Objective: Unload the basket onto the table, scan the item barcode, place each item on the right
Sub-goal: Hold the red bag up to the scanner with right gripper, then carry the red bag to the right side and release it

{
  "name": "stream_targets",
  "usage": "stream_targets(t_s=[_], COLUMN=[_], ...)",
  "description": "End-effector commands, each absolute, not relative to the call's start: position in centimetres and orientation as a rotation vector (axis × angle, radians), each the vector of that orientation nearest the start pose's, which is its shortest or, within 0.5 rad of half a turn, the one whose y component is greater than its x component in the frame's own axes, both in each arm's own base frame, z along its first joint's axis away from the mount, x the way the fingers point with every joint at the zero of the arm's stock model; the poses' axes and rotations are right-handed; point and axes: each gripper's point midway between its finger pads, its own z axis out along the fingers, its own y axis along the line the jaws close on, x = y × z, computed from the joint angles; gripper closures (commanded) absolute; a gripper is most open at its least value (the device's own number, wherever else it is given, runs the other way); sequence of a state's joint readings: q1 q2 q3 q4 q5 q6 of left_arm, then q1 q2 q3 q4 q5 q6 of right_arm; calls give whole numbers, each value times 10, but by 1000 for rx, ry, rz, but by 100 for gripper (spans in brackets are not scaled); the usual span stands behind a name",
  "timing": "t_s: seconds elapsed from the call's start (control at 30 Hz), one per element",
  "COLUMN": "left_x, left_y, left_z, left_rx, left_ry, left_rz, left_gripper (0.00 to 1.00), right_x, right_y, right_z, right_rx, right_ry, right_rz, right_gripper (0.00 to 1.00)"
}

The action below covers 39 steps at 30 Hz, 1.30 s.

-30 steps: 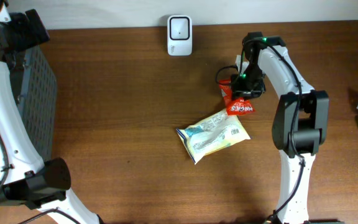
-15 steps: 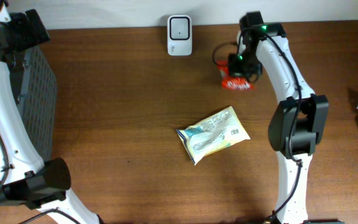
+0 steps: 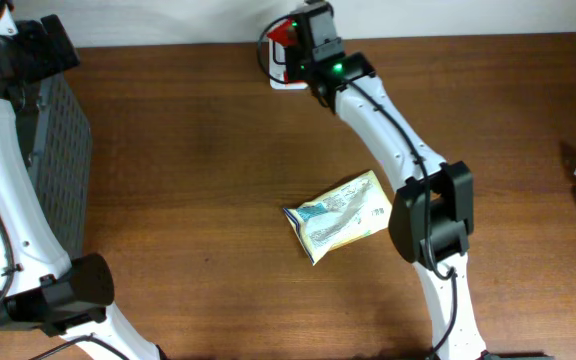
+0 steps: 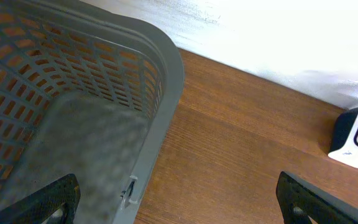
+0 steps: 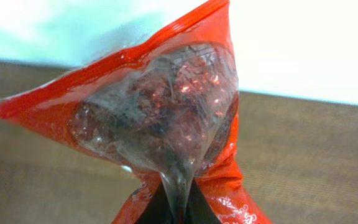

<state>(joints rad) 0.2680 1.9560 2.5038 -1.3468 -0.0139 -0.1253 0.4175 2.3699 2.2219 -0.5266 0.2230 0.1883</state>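
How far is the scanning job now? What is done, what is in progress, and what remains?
Done: the red packet is off the table, pinched in the shut right gripper. In hand: it hangs over the white scanner at the back edge. Left: a read cannot be confirmed; the pale packet lies mid-table, the left gripper open beside the grey basket.

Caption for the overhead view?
Right gripper holds a red packet at the scanner; a pale packet lies aside.

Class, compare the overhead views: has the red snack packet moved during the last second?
Yes. Held by the right hand, the red snack packet went left and now hangs over the white scanner, which stayed put.
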Motion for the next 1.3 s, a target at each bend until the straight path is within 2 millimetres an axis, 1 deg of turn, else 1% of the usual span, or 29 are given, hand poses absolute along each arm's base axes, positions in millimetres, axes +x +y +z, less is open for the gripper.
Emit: stream_targets(t_s=[0.0,0.07,0.13,0.27,0.33,0.43,0.53,0.63,0.67,0.7,0.73,0.77,0.8,0.83,0.87,0.9,0.93,0.97,1.0,1.13,1.2,1.27], left_x=[449,449,449,449,449,449,449,449,449,449,449,449,449,449,449,449,449,449,449,449,449,449], left_y=[127,127,127,127,127,127,127,127,127,127,127,127,127,127,127,127,127,127,127,127,127,127], left_z=[364,364,364,364,364,364,364,364,364,364,364,364,364,364,364,364,364,364,364,364,364,364], left_rx=[-481,-481,-481,-481,-481,-481,-481,-481,-481,-481,-481,-481,-481,-481,-481,-481,-481,-481,-481,-481,-481,-481], left_ry=[2314,2314,2314,2314,2314,2314,2314,2314,2314,2314,2314,2314,2314,2314,2314,2314,2314,2314,2314,2314,2314,2314], left_rz=[79,79,79,79,79,79,79,79,79,79,79,79,79,79,79,79,79,79,79,79,79,79], left_gripper=[1,1,1,1,1,1,1,1,1,1,1,1,1,1,1,1,1,1,1,1,1,1], right_x=[624,632,635,637,637,637,637,634,633,630,627,623,620,611,604,597,588,569,555,503,467,446], right_y=[215,218,219,224,225,225,219,198,181,158,131,104,87,46,14,-11,-42,-86,-116,-200,-245,-273], right_z=[164,156,155,159,160,164,184,216,229,241,251,258,261,263,261,257,248,234,223,191,174,161], right_rx=[-56,-46,-43,-42,-71,-66,-49,43,117,200,277,339,369,447,498,540,595,681,745,957,1095,1188], right_ry=[2164,2140,2128,2105,2100,2094,2070,2045,2041,2041,2046,2054,2060,2086,2111,2135,2172,2230,2271,2377,2418,2429], right_rz=[-54,-50,-44,-30,-44,-45,-40,-12,6,15,10,-9,-26,-74,-117,-155,-203,-273,-319,-441,-495,-506], right_gripper=[96,96,96,96,96,96,96,96,96,96,96,96,96,96,96,96,96,96,96,96,96,96])
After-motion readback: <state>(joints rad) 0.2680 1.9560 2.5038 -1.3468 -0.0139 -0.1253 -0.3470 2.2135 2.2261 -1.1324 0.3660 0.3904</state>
